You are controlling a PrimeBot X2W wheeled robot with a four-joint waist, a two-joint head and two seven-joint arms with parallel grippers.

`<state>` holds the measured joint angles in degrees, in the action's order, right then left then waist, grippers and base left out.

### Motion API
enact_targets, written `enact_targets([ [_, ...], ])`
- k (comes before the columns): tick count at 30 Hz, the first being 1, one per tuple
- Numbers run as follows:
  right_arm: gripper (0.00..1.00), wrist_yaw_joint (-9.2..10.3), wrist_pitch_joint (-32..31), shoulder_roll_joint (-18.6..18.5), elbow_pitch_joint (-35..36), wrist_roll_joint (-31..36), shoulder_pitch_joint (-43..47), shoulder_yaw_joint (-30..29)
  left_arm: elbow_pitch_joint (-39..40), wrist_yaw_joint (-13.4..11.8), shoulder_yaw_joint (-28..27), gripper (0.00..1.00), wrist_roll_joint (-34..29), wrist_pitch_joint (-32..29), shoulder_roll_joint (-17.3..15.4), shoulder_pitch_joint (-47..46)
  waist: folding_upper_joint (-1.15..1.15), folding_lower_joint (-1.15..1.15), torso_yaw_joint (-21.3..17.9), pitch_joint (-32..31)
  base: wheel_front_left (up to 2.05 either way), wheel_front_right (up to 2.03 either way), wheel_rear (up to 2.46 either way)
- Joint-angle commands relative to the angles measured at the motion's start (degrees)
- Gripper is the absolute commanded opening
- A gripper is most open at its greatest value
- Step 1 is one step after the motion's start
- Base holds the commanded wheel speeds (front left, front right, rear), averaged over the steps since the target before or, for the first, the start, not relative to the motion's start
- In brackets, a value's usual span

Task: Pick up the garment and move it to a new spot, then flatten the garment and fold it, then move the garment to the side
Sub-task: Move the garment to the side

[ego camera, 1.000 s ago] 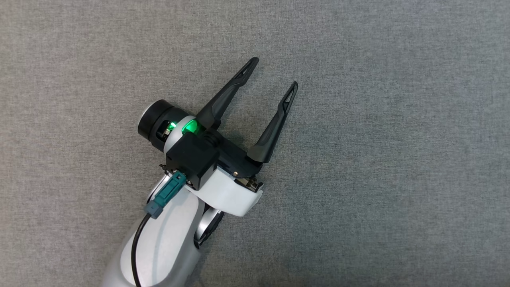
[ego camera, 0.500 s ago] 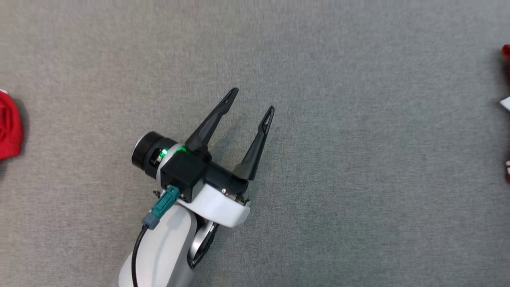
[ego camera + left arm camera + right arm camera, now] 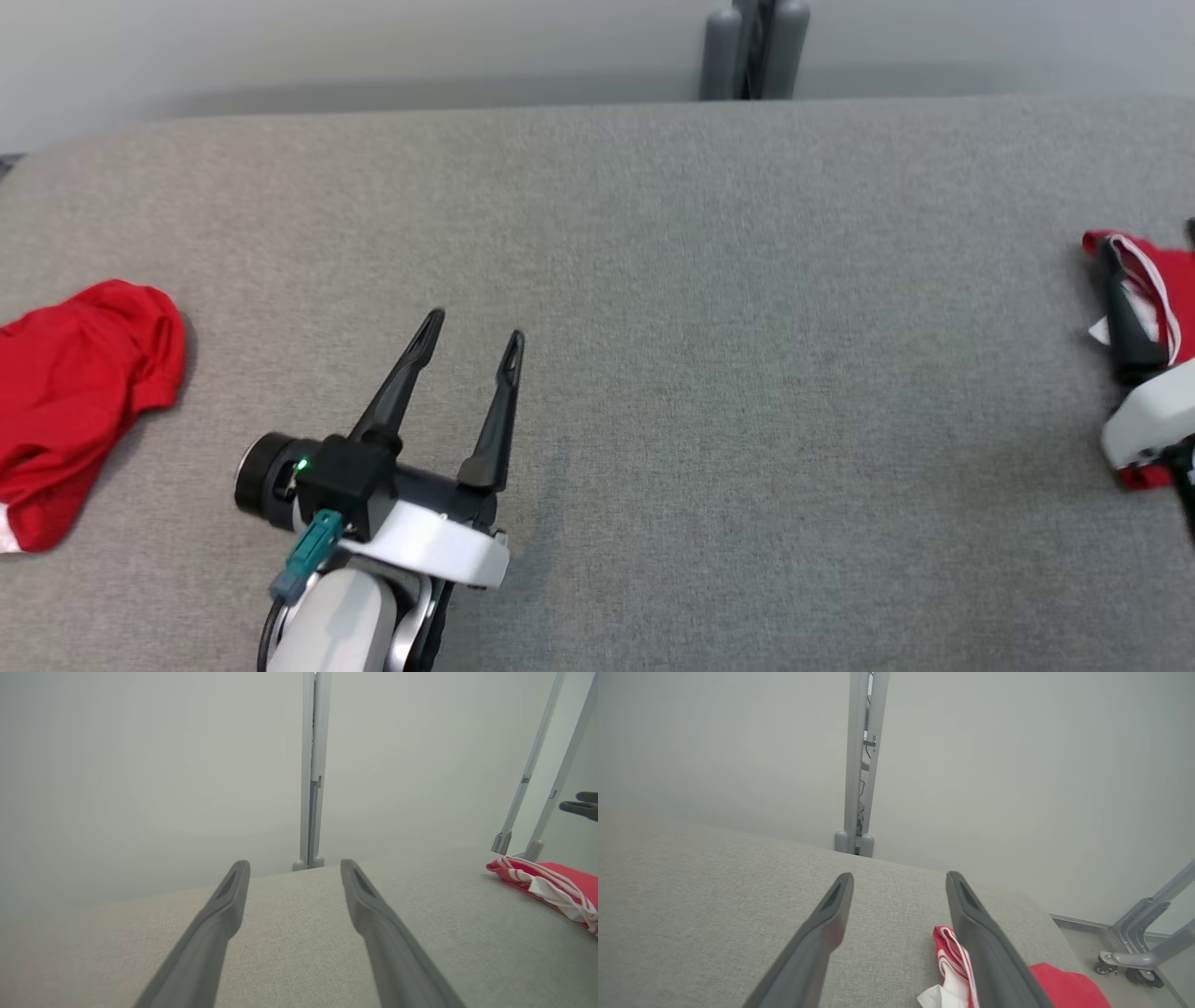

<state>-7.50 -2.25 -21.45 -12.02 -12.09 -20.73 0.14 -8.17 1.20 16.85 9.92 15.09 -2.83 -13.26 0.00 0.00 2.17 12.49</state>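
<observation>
Counter [image 3: 747, 373]: grey cloth-covered top. The middle was bare, which left room for flattening and folding.
Right garment [image 3: 1178, 280]: red with white trim, folded in flat layers at the right edge of the counter.
Right end effector [image 3: 899, 877]: fingers spread wide, nothing held. It hung over the right garment, and one finger crossed the folded cloth. Judged purpose: either a grasp to come or a set-down at the side; which one could not be told.
Left end effector [image 3: 473, 329]: fingers spread and empty, over bare counter left of centre, pointing to the far side. Judged reason: kept clear of the cloth and ready to assist.
Left garment [image 3: 75, 401]: red, crumpled at the left edge, well apart from both end effectors.
Task item: probably the right garment, since an end effector stood at it. This was not certain.
Post [image 3: 752, 47]: grey upright beyond the far edge.
Risk: a pinch on folded cloth might take only one layer, so the garment could lift unevenly.
</observation>
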Motion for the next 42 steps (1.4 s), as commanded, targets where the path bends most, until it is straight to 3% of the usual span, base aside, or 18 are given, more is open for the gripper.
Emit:
enact_targets([
  [1, 1.0, 0.01, 1.21, 0.82, 0.0, -0.63, 1.17, 0.54, -0.16, -0.14, -0.74, 1.0, -0.49, 0.07, -0.21, 1.15, 0.0, 0.0, 1.36, -2.87, 0.0, 0.0, 0.0],
  [10, 1.0, 0.01, 10.92, 7.76, -1.16, -3.2, 6.97, 6.39, 0.93, -1.74, -7.14, 1.0, 1.44, 0.07, -0.18, 7.89, 0.0, 0.0, 3.06, -8.04, 0.0, 0.0, 0.0],
  [20, 1.0, 0.0, 17.1, 14.78, -1.79, 1.44, 12.11, 7.05, 0.73, -2.27, -10.13, 1.0, 0.41, 0.07, -0.16, 12.13, 0.0, 0.0, 3.28, -10.29, 0.0, 0.0, 0.0],
  [31, 1.0, 0.01, 17.54, 17.69, -0.9, 5.91, 14.57, 5.97, -0.95, -3.72, -10.77, 1.0, 1.44, 0.07, -0.16, 13.88, 0.0, 0.0, 2.79, -10.76, 0.0, 0.0, 0.0],
  [42, 1.0, 0.01, 17.52, 18.37, -0.33, 6.95, 15.19, 5.75, -1.33, -4.18, -9.98, 1.0, 1.81, 0.06, -0.18, 12.72, 0.0, 0.0, 2.57, -10.55, 0.0, 0.0, 0.0],
])
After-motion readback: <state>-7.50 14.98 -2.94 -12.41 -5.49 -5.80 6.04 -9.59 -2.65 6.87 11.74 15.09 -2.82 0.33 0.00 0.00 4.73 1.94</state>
